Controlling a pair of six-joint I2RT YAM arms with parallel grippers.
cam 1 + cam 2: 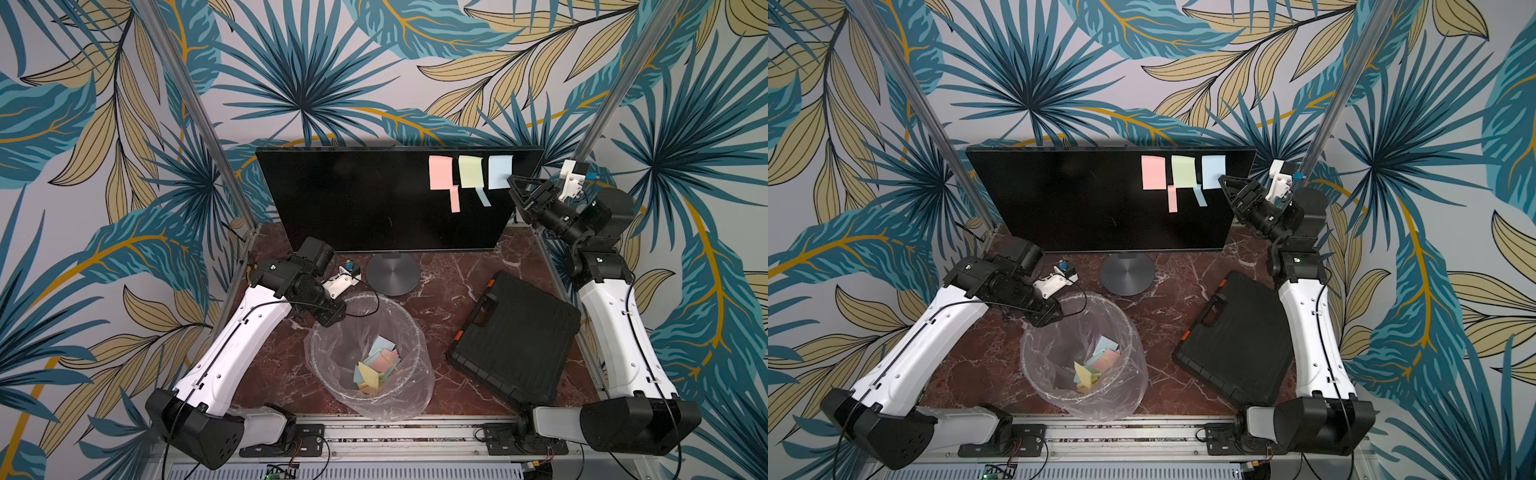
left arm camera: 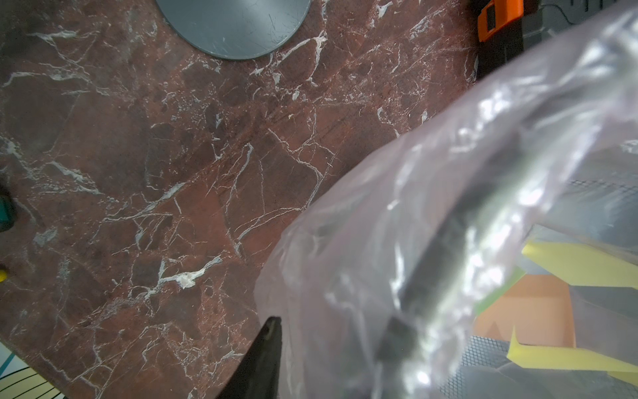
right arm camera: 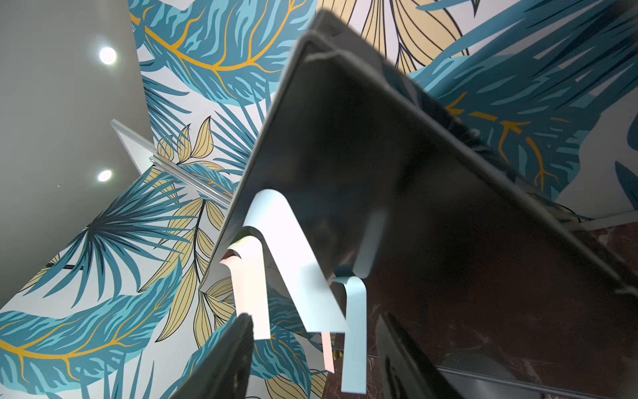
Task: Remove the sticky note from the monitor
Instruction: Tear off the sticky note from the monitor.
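Note:
The black monitor [image 1: 353, 199] [image 1: 1067, 199] stands at the back on a grey disc base [image 1: 392, 274]. Pink [image 1: 440, 172], green [image 1: 471, 171] and blue [image 1: 500, 171] sticky notes sit on its upper right, with two narrow strips below them. My right gripper [image 1: 513, 183] [image 3: 316, 342] is raised at the blue sticky note [image 3: 286, 255]. Its jaws are open and the note's curled free edge hangs between them, touching neither finger. My left gripper [image 1: 330, 320] [image 2: 331, 342] is low at the bin's plastic-lined rim [image 2: 431, 221], one finger outside and one inside, shut on it.
The clear bin [image 1: 411, 332] with a plastic liner holds several crumpled notes at the table's front middle. A black ribbed case [image 1: 515, 336] with orange latches lies to the right. Metal frame posts [image 1: 598, 116] rise at both back corners.

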